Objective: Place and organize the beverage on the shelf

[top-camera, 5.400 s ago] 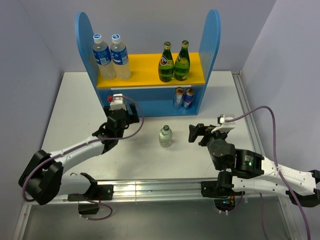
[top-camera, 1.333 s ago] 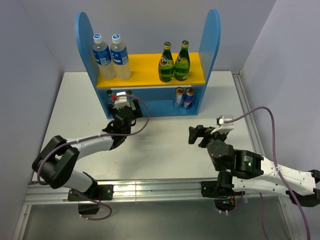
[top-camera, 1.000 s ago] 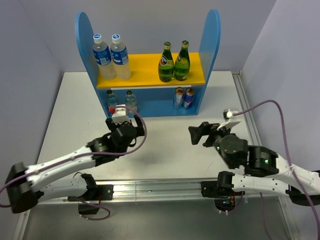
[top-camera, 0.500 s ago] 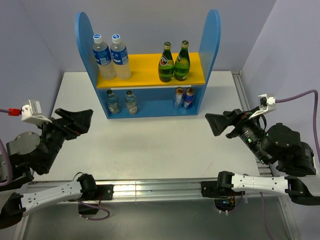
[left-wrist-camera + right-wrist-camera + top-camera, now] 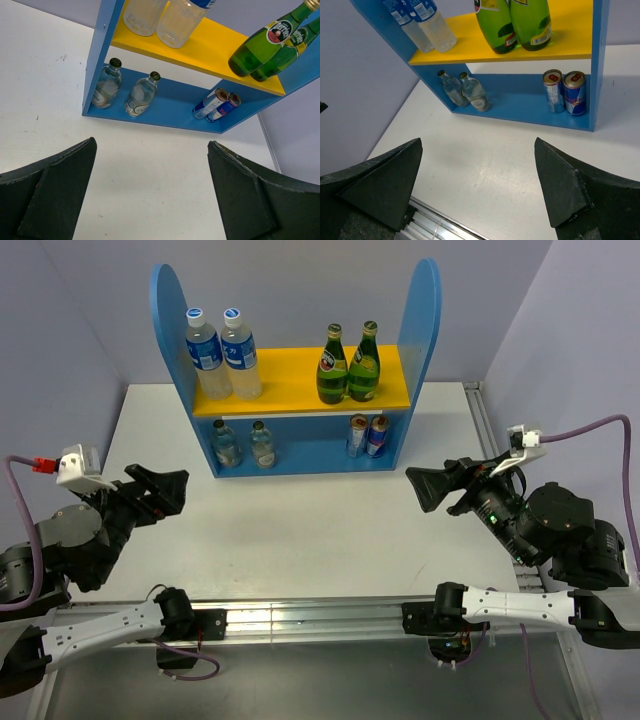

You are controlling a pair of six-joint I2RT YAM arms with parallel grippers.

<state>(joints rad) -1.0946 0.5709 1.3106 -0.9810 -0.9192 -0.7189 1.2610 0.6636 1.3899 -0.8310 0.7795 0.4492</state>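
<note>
The left gripper [image 5: 150, 490] is spread wide. Its 2 dark fingers [image 5: 55, 190] are set far apart, with only bare table seen between them in the left wrist view; nothing is held or touched. The right gripper [image 5: 445, 490] is likewise released, with its fingers [image 5: 570, 185] well apart and nothing grasped. Both are held above the white table [image 5: 320, 530], one at the near left and one at the near right, well apart from the shelf [image 5: 168, 320].

The shelf is stood at the far middle of the table. On its yellow upper board [image 5: 295, 390], 2 clear water bottles [image 5: 205, 352] are set upright side by side at the left, and 2 green glass bottles [image 5: 332, 365] just beside each other at the right. On the blue base [image 5: 170, 107], 2 small glass bottles [image 5: 226, 444] are stood near the left panel and 2 cans [image 5: 357, 436] near the right panel. A gap is left in the middle of each level.

Open table surface is seen between the shelf's front edge and both grippers. A metal rail [image 5: 300, 615] is run along the near edge, and walls are close on the left and right.
</note>
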